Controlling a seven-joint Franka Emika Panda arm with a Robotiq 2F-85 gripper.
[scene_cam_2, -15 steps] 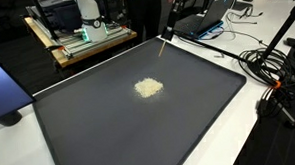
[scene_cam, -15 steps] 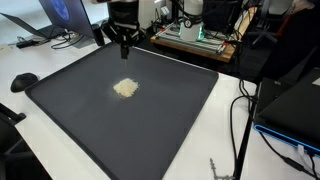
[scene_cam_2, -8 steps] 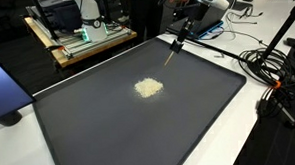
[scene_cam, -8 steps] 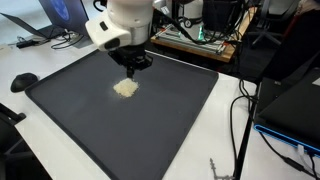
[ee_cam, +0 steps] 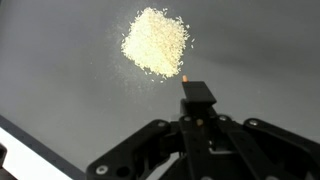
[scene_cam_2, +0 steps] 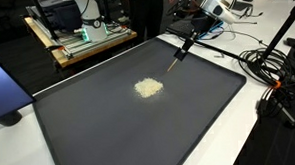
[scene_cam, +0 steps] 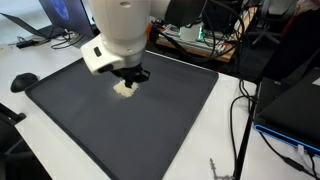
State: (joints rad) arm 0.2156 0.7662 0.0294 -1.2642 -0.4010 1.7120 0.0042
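Note:
A small heap of pale grains [scene_cam_2: 148,87] lies near the middle of a large dark mat [scene_cam_2: 90,130]. My gripper [scene_cam_2: 197,32] is shut on a thin stick tool [scene_cam_2: 182,49] that slants down toward the mat, its tip a little way from the heap. In the wrist view the gripper [ee_cam: 198,112] clamps the tool's black block [ee_cam: 197,94], and its orange tip sits just beside the grains [ee_cam: 156,41]. In an exterior view the white arm hangs over the mat [scene_cam: 170,125], with the gripper [scene_cam: 131,74] partly hiding the grains [scene_cam: 124,90].
A laptop [scene_cam: 58,14] and a wooden rack of electronics [scene_cam_2: 86,40] stand past the mat's far edge. Cables [scene_cam_2: 272,72] trail across the white table beside the mat. A black computer mouse [scene_cam: 23,81] lies off one corner, and a dark box [scene_cam: 295,110] stands at the side.
The arm has swung in from the mat's far edge toward the middle. The stick's tip has come closer to the grain heap. The gripper stayed shut on the tool.

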